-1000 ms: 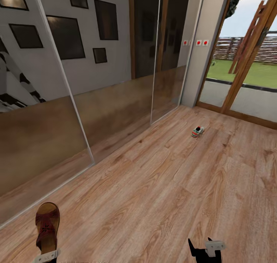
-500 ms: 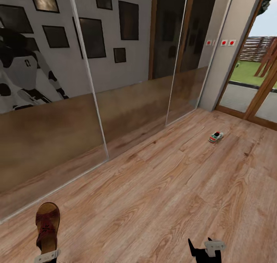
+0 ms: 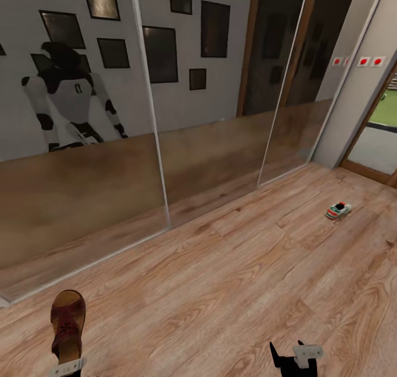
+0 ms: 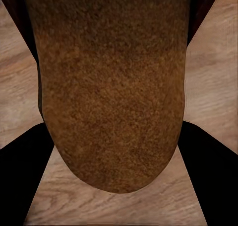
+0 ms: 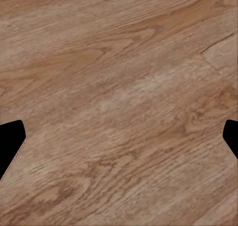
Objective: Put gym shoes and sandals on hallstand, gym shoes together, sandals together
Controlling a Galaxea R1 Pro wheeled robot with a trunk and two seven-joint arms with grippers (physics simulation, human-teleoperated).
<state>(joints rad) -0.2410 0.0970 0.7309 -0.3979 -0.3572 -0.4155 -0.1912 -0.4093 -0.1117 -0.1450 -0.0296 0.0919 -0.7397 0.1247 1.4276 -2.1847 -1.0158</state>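
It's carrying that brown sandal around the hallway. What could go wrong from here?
The sandal sticks out well past the left gripper, which seems to hold it near one end, so it might tilt or slip as the robot moves. The mirrored sliding doors stand close on that side; a swinging arm could bump them. One gym shoe lies far off on the floor with the right gripper open and empty, so more trips remain.

1. No readable words, brands or numbers anywhere.
2. Reflected robot (image 3: 71, 104) in the mirrored door: a small dark mark on the chest, too blurred to read.
3. Red-and-white wall plates (image 3: 364, 62): no legible sign.
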